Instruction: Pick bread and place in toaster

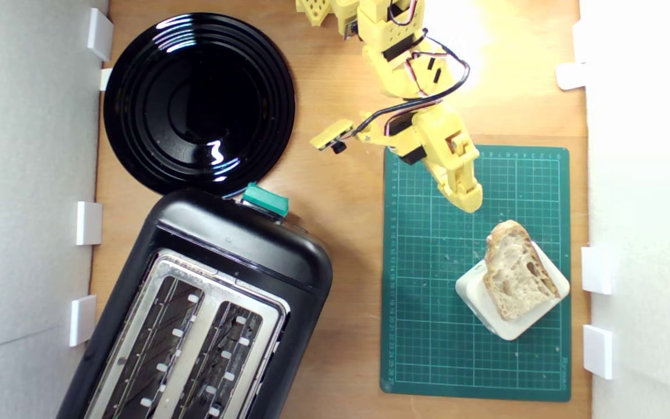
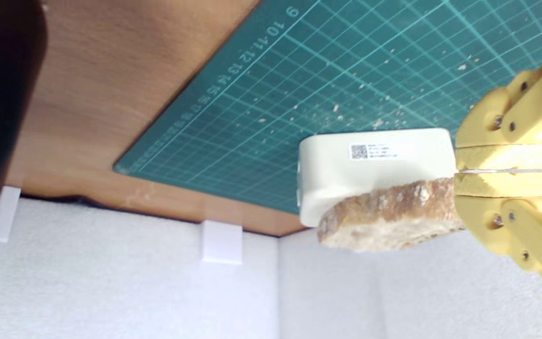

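A single irregular slice of rustic bread (image 1: 518, 278) with pale holey crumb and a tan-brown crust is lying flat on top of a cream rounded-square block (image 1: 486, 308), its rounded end pointing toward the yellow arm. The block is sitting on the dark green gridded cutting mat (image 1: 428, 326), near the exterior view's right edge of it, and pale crumbs are dotting the mat around it. The mat itself is resting on a light brown wooden tabletop (image 1: 341, 192).

The yellow plastic gripper (image 1: 467, 201) is hanging over the mat just beside the bread's rounded end, not touching it in the exterior view. In the wrist view the gripper (image 2: 459, 172) is showing its two fingers (image 2: 501, 157) pressed together with only a thin seam between them and nothing caught there; the fingertips are sitting right at the edge of the crust and the block's side, which is carrying a small printed label.

The large black two-slot toaster (image 1: 242, 244) with a silver metal top and a teal-green lever (image 1: 265, 199) is standing well apart from the bread, on the exterior view's lower left, tilted diagonally with both slots facing up. A round glossy black plate (image 1: 198, 102) is lying just beyond the lever end of the toaster. White foam walls (image 1: 27, 174) with small white tabs are bordering the table on both sides.
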{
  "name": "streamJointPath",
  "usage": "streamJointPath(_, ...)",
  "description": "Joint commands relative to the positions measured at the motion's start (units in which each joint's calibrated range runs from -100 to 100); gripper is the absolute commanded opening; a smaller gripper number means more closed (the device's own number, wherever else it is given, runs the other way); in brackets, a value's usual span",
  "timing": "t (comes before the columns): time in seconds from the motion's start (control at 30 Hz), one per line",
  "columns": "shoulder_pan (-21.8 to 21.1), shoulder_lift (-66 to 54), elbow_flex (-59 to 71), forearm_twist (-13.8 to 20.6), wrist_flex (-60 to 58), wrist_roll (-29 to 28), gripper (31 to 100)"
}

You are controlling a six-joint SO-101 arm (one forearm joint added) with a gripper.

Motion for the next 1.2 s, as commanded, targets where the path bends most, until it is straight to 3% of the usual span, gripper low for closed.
streamJointPath(0.0,-1.7,0.9,-1.2,-1.4,-5.8,0.5,33.6)
streamJointPath(0.27,-5.9,11.9,-1.3,-10.1,-19.2,7.3,33.7)
streamJointPath(0.43,-5.4,12.8,-1.3,-10.9,-20.4,7.7,33.7)
streamJointPath(0.57,-6.1,12.8,-1.4,-15.3,-20.4,7.6,33.6)
streamJointPath(0.7,-6.2,12.8,-1.8,-15.5,-20.4,7.3,33.6)
streamJointPath(0.87,-6.2,12.8,-1.9,-15.5,-20.4,1.9,33.6)
streamJointPath(1.17,-7.1,13.8,-2.5,-15.4,-21.8,1.4,33.7)
